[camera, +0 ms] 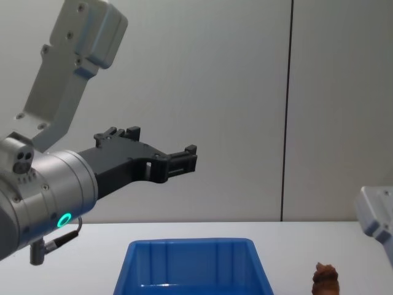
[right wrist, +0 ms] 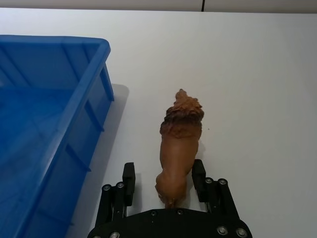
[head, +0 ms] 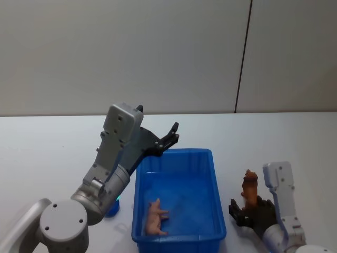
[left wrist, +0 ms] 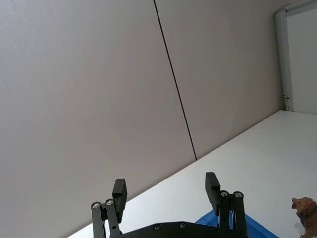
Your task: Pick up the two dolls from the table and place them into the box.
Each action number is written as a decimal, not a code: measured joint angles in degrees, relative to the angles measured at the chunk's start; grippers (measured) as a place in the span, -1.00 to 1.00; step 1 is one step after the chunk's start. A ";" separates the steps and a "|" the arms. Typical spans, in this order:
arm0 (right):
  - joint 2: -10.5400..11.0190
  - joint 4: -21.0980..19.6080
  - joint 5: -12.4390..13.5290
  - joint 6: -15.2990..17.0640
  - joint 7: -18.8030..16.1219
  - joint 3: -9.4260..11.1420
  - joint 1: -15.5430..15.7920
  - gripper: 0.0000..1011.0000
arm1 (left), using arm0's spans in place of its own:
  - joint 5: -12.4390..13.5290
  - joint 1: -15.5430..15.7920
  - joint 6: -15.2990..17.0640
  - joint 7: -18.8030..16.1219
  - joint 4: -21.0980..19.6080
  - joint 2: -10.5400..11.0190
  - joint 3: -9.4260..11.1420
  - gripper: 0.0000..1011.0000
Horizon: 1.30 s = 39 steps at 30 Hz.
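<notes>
So here's the layout: blue box (head: 184,152) sits on the white bench (head: 52,142) right in front of the robot. The pink pig doll (head: 156,217) is already inside it, lying on the box floor near the front-left corner.

The brown doll (right wrist: 181,141) is out on the bench, just beside the box's right wall but not touching it. It's got a shaggy mane around the head, and the head points away from the robot, toward the back wall.

The right gripper (right wrist: 163,174) is down at bench level, coming at the doll from behind. Its jaws are spread and the doll's rear end sits between the two fingers (right wrist: 198,173). One finger looks like it's right up against the doll's flank, though honestly I can't be sure it's actual contact from the wrist view. On the box side there's a clear gap between finger and doll, so nothing is clamped.

The left gripper (head: 172,135) is up in the air over the far-left corner of the box, well above the rim. It's angled up toward the back wall, jaws wide apart with nothing in them.
</notes>
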<state>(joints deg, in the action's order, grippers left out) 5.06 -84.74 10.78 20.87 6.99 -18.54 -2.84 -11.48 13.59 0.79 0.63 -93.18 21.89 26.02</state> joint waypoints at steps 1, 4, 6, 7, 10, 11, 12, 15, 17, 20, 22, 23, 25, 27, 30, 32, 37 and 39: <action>-0.07 0.13 -0.07 -0.13 -0.12 -0.01 -0.06 0.40 | 0.00 0.00 0.00 0.00 0.00 0.00 0.00 0.98; -0.22 0.39 -0.57 -0.89 -0.56 -0.09 -0.21 0.24 | 0.00 0.00 0.00 0.00 0.00 0.00 0.00 0.98; -0.30 0.47 -0.90 -1.35 -0.80 -0.17 -0.26 0.13 | 0.00 0.00 0.00 0.00 0.00 0.00 0.00 0.98; -0.34 0.50 -1.36 -1.84 -1.04 -0.25 -0.30 0.06 | 0.00 0.00 0.00 0.00 0.00 0.00 0.00 0.98; -0.44 0.51 -2.16 -2.73 -1.53 -0.41 -0.38 -0.15 | 0.00 0.00 0.00 0.00 0.00 0.00 0.00 0.98; -0.46 0.50 -2.40 -2.94 -1.64 -0.45 -0.39 -0.22 | 0.00 0.00 0.00 0.00 0.00 0.00 0.00 0.98; -0.47 0.51 -2.58 -3.09 -1.77 -0.48 -0.40 -0.22 | 0.00 0.00 0.00 0.00 0.00 0.00 0.00 0.98; -0.53 0.48 -3.17 -3.54 -2.19 -0.56 -0.45 -0.31 | 0.00 0.00 0.00 0.00 0.00 0.00 0.00 0.98; -0.56 0.43 -3.56 -3.82 -2.52 -0.61 -0.47 -0.32 | 0.00 0.00 0.00 0.00 0.00 0.00 0.00 0.98; -0.59 0.29 -4.05 -4.24 -3.00 -0.66 -0.49 -0.33 | 0.00 0.00 0.00 0.00 0.00 0.00 0.00 0.98; -0.59 0.18 -4.30 -4.54 -3.28 -0.68 -0.49 -0.33 | 0.00 0.00 0.00 0.00 0.00 0.00 0.00 0.98; -0.58 0.11 -4.43 -4.72 -3.43 -0.68 -0.49 -0.33 | 0.00 0.00 0.00 0.00 0.00 0.00 0.00 0.98; -0.56 -0.07 -4.62 -5.06 -3.71 -0.69 -0.47 -0.33 | 0.00 0.00 0.00 0.00 0.00 0.00 0.00 0.98; -0.48 -0.32 -4.92 -5.75 -4.32 -0.71 -0.41 -0.33 | 0.00 0.00 0.00 0.00 0.00 0.00 0.00 0.98; -0.34 -0.74 -5.26 -6.86 -5.54 -0.73 -0.37 -0.33 | 0.00 0.00 0.00 0.00 0.00 0.00 0.00 0.98; -0.26 -0.96 -5.44 -7.38 -6.19 -0.73 -0.36 -0.33 | 0.00 0.00 0.00 0.00 0.00 0.00 0.00 0.98; 0.01 -1.75 -5.98 -9.42 -9.28 -0.77 -0.47 -0.33 | 0.00 0.00 0.00 0.00 0.00 0.00 0.00 0.98; 0.10 -2.04 -6.16 -10.18 -10.70 -0.79 -0.62 -0.33 | 0.00 0.00 0.00 0.00 0.00 0.00 0.00 0.98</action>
<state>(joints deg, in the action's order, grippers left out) 5.16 -86.77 4.61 10.70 -3.70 -19.33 -3.46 -11.48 13.59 0.79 0.63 -93.18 21.90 26.02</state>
